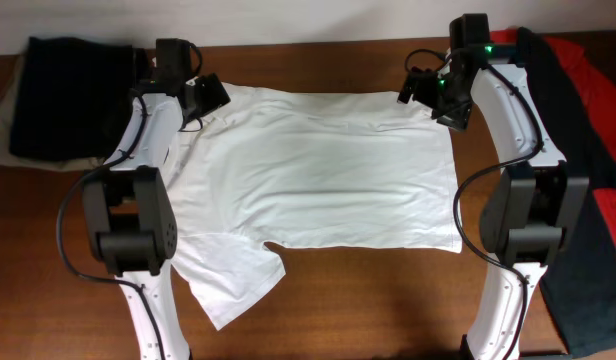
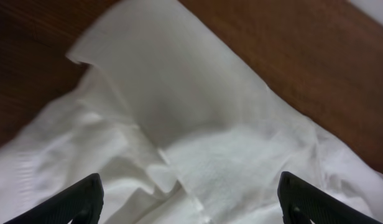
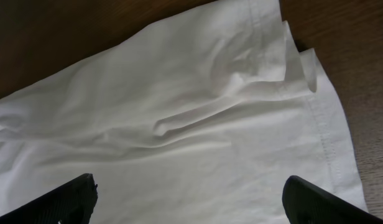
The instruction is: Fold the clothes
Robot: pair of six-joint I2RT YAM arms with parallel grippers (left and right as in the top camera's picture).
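Observation:
A large white T-shirt [image 1: 318,170] lies spread flat on the brown table [image 1: 368,300], print hidden, one sleeve [image 1: 233,285] sticking out at the front left. My left gripper [image 1: 210,97] is open above the shirt's far left corner; its wrist view shows a bunched sleeve [image 2: 179,124] between the open fingers [image 2: 191,205]. My right gripper [image 1: 420,88] is open above the far right corner; its wrist view shows the hemmed shirt corner [image 3: 291,68] beyond the open fingers [image 3: 191,199]. A black-and-red garment [image 1: 588,120] lies at the right edge.
A black folded cloth [image 1: 68,95] lies on a beige cloth [image 1: 0,120] at the far left. The arm bases [image 1: 133,215] [image 1: 528,210] stand on either side of the shirt. A white wall runs along the far table edge.

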